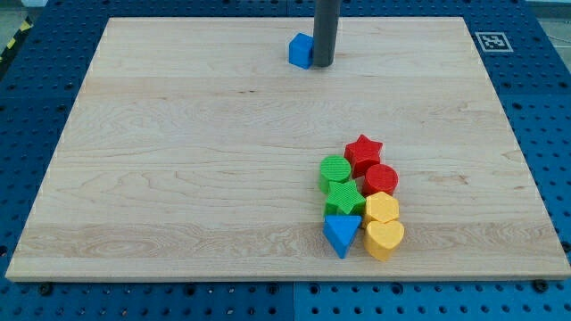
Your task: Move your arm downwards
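Tool tip (323, 64) touches blue cube (301, 51) on wooden board (178, 160).

robotics lab, blue pegboard bench (535, 107), wooden board (178, 160), fiducial tag (492, 41)

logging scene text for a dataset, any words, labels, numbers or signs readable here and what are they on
No readable words, letters or numbers anywhere in the camera view.
One sign only: a black-and-white square marker at the wooden board's top-right corner; it is a coded pattern, not text.
The coloured blocks, such as the blue cube beside my tip, carry no markings.
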